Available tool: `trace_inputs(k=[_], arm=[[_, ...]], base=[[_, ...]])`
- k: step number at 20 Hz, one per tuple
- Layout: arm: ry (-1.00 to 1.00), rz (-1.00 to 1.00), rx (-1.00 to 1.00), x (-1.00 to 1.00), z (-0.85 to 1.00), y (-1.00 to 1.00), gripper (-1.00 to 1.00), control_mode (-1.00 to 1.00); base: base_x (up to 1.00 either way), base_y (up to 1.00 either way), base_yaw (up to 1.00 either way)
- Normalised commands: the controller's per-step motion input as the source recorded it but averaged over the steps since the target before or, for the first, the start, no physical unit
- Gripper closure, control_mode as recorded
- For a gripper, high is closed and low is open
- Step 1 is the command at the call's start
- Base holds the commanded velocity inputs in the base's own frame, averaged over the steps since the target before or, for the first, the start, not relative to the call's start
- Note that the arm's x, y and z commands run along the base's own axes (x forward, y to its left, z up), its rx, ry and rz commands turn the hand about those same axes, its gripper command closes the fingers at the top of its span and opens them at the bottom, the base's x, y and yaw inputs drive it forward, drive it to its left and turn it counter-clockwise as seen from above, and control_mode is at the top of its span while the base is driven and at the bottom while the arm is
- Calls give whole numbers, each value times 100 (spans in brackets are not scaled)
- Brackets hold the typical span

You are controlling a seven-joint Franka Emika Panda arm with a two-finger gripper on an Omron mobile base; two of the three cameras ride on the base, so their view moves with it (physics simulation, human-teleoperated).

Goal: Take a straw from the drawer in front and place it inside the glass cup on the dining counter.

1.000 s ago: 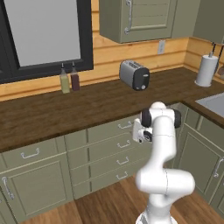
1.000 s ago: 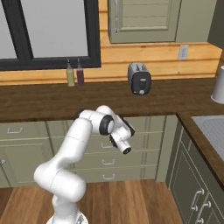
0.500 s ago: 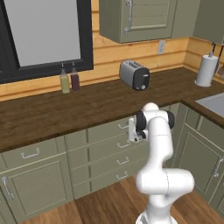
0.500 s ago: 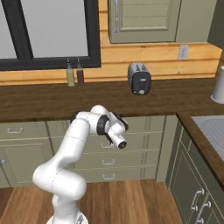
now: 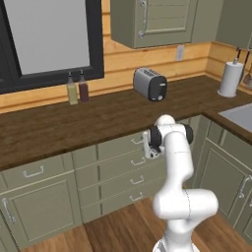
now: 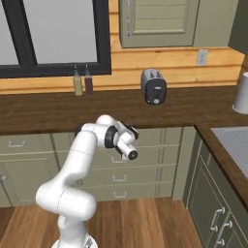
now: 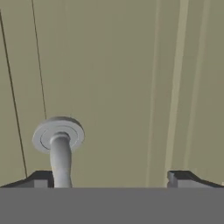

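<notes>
Sage-green and shallow, the wide top drawer with its small silver bar handle is closed, flush with the narrower green drawers stacked below it, so the thin pale straw that the task wants is presumably shut inside and cannot be seen. That closed front explains the arm's pose: the white arm folds forward from the base so that the hand faces the cabinet square on, level with the top drawer just under the dark brown wood-grain bench.

In the hand view the two-finger end effector is spread as wide as it goes and grasps nothing. Its dark fingertips rise at seven and five o'clock. One round mount and post of the handle stand at about eight o'clock, just beside the left tip and seemingly inside the gap, though contact cannot be told. In the left base view the end effector is pressed up close to the drawer front.

Judged from this, the step in hand is lining up on the handle before closing on it and pulling. A silver toaster and two small bottles on the bench play no part.
</notes>
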Motion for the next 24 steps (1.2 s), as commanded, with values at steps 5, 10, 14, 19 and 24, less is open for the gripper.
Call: trace_inputs(k=[5, 10, 14, 19, 24], arm=[[14, 0, -7, 97, -81, 10, 100, -100], [11, 0, -5, 94, -81, 3, 100, -100], [12, 0, -8, 61, -78, 0, 100, -100], [25, 0, -10, 3, -69, 0, 100, -100], [31, 0, -10, -57, -55, -8, 100, -100]], base=[[0, 0, 0], [0, 0, 0], [0, 0, 0], [0, 0, 0], [0, 0, 0]])
